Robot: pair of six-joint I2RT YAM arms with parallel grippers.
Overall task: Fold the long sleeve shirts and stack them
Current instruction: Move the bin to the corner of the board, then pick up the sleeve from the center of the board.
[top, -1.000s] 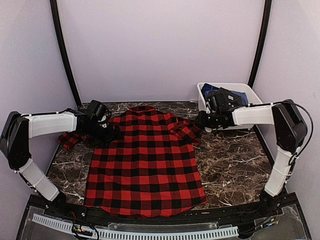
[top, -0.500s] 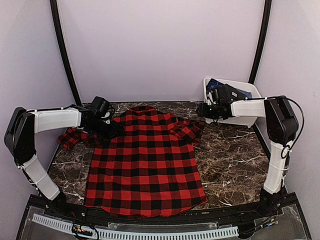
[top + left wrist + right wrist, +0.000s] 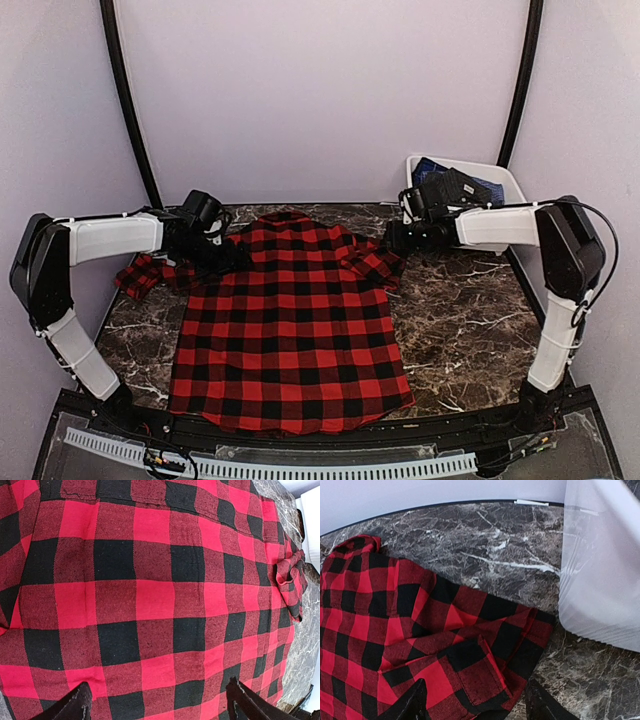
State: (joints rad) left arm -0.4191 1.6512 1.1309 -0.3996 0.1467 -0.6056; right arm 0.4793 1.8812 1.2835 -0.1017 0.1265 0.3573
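A red-and-black check long sleeve shirt (image 3: 290, 320) lies flat in the middle of the marble table, collar at the back. Its left sleeve (image 3: 140, 275) lies bunched at the table's left side. Its right sleeve (image 3: 375, 262) is folded up at the shoulder. My left gripper (image 3: 225, 260) is open just above the shirt's left shoulder. In the left wrist view (image 3: 160, 710) the cloth (image 3: 150, 595) fills the frame between the fingertips (image 3: 75, 707). My right gripper (image 3: 392, 238) is open over the folded sleeve cuff (image 3: 485, 675), its midpoint (image 3: 477, 707) just above the cloth.
A white plastic tub (image 3: 505, 178) holding dark blue cloth (image 3: 470, 188) stands at the back right corner, close behind my right arm; its wall (image 3: 600, 570) shows beside the sleeve. Bare marble (image 3: 460, 320) lies right of the shirt.
My right gripper has swung back and then left, down over the shirt's right sleeve. The tub has shifted slightly back. My left gripper has edged a little right onto the shoulder.
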